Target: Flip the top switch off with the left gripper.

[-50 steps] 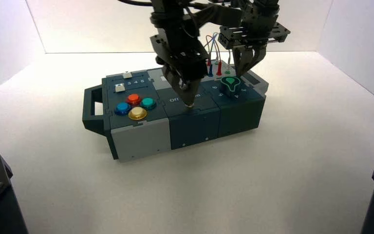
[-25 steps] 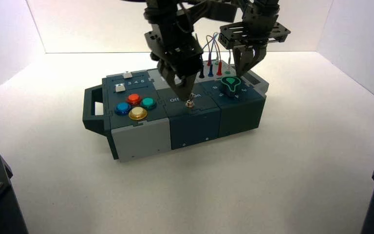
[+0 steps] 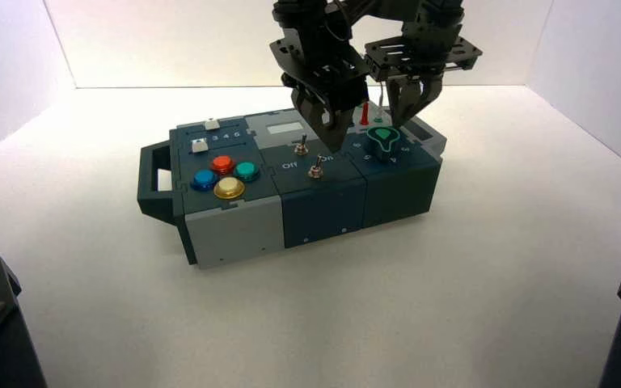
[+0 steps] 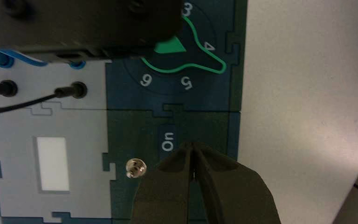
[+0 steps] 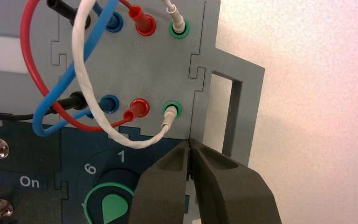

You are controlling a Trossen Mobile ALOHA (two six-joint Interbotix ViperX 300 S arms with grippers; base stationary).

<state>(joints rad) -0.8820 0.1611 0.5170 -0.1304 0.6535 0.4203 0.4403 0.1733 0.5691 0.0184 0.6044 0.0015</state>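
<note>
Hovering left gripper (image 3: pixel 333 139), two toggle switches (image 3: pixel 300 146), four coloured buttons (image 3: pixel 225 176)

Three cameras: one overhead, one on each wrist.

The high view looks down from behind the arms at the whole box (image 3: pixel 291 190) on the table (image 3: pixel 453 283). Each wrist view looks straight down, close to the box top, past its own closed fingertips; both share the green knob (image 4: pixel 177 51) and the "On" label (image 5: pixel 29 181).
</note>
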